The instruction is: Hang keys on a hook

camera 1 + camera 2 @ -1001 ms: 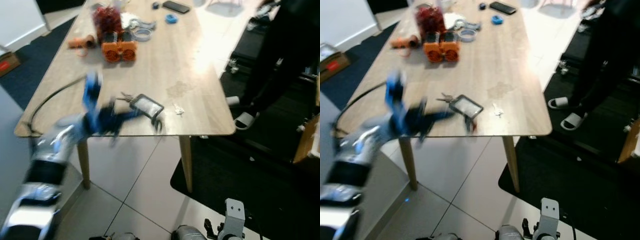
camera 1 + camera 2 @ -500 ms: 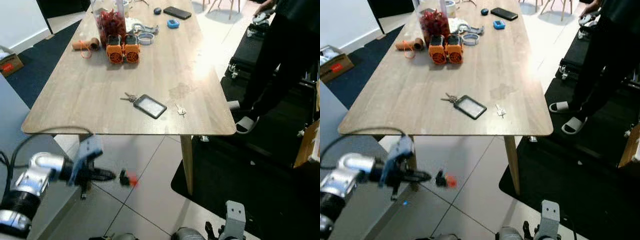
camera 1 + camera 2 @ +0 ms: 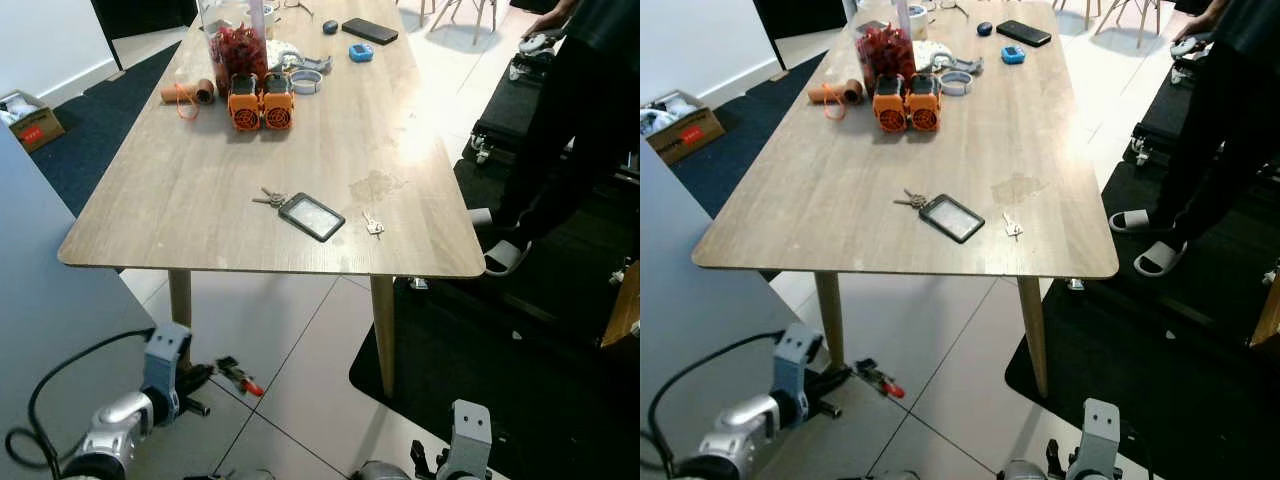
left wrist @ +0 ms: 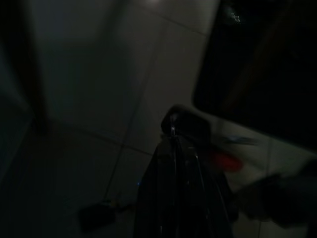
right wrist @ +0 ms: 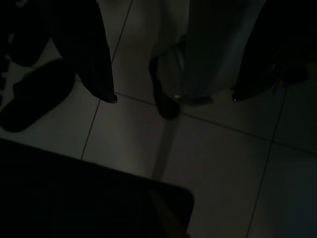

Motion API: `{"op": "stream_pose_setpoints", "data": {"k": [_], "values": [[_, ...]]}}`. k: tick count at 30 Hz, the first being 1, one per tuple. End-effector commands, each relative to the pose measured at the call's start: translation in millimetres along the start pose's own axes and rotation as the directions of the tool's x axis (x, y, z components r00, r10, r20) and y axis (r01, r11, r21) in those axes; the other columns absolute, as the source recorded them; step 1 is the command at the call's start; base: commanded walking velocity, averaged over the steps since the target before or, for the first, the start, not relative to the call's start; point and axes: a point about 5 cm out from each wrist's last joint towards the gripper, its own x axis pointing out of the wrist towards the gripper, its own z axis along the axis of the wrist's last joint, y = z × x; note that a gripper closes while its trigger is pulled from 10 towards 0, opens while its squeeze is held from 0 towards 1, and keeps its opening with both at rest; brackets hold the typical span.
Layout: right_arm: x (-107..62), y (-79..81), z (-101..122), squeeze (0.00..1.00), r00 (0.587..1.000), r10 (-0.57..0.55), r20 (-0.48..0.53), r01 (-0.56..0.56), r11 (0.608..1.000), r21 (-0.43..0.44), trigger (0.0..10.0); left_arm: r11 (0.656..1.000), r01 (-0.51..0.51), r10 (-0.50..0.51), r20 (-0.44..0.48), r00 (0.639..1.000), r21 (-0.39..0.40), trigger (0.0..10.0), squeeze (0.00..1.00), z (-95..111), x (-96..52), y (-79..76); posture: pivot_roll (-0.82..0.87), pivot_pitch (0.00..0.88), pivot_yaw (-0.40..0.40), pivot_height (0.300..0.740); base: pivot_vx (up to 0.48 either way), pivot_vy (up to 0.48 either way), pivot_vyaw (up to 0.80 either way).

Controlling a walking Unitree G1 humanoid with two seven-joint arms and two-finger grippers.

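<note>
A small bunch of keys (image 3: pixel 270 198) lies on the wooden table (image 3: pixel 180 210), attached to a black-framed card holder (image 3: pixel 311 216) near the front edge. A single small key (image 3: pixel 373 225) rests just right of the holder. My left gripper (image 3: pixel 238 376) hangs low beside the table's front left leg, well above the floor tiles, well below the keys on the table. In the dark left wrist view its fingers (image 4: pixel 174 130) meet at the tips, holding keys with a red tag. The right arm (image 3: pixel 465 440) hangs idle, and its gripper (image 5: pixel 173 99) is open above the floor.
Two orange devices (image 3: pixel 261 102), a jar of red items (image 3: pixel 238 50), a twine roll (image 3: pixel 188 94), a phone (image 3: pixel 370 30) and small clutter sit at the table's far end. A person in dark trousers (image 3: pixel 575 130) stands at the right on a black mat. A grey surface (image 3: pixel 50 300) is at my left.
My left arm has swung down from the table's front edge to below the tabletop. The camera has shifted slightly; the keys and card holder on the table have stayed put.
</note>
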Motion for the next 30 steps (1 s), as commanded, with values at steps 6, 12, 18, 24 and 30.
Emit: {"op": "stream_pose_setpoints", "data": {"k": [6,12,18,24,30], "values": [[-0.6,-4.4,0,0.0,0.999,-0.034,0.01,0.034,0.999,0.03,10.0,0.994,-0.105,0.105,-0.001,0.995,-0.013,10.0,0.0,-14,3.4,-5.3,0.02,0.055,0.037,0.74,0.0,0.0,0.0],[-0.1,-6.9,1,0.0,0.998,-0.059,0.009,0.058,0.995,0.076,10.0,0.97,-0.238,0.24,-0.024,0.971,0.05,10.0,0.0,-13,10.4,-6.0,0.02,0.036,0.043,0.74,0.0,0.0,0.0],[0.5,-6.5,2,0.0,0.998,-0.062,0.003,0.062,0.994,0.088,10.0,0.974,-0.199,0.207,-0.059,0.977,0.109,10.0,0.0,-17,15.1,-15.1,0.01,0.021,0.042,0.74,0.0,0.0,0.0],[0.6,-4.1,0,0.0,0.999,-0.053,-0.011,0.054,0.994,0.092,10.0,0.972,-0.197,0.205,-0.06,0.977,0.125,10.0,0.0,-16,17.8,-17.6,0.02,0.016,0.039,0.74,0.0,0.0,0.0],[1.1,0.0,-1,0.0,0.999,-0.044,-0.031,0.046,0.995,0.091,10.0,0.964,-0.195,0.216,-0.106,0.971,0.178,10.0,0.0,-20,19.2,-19.4,0.02,0.0,0.039,0.74,0.0,0.0,0.0]]}}
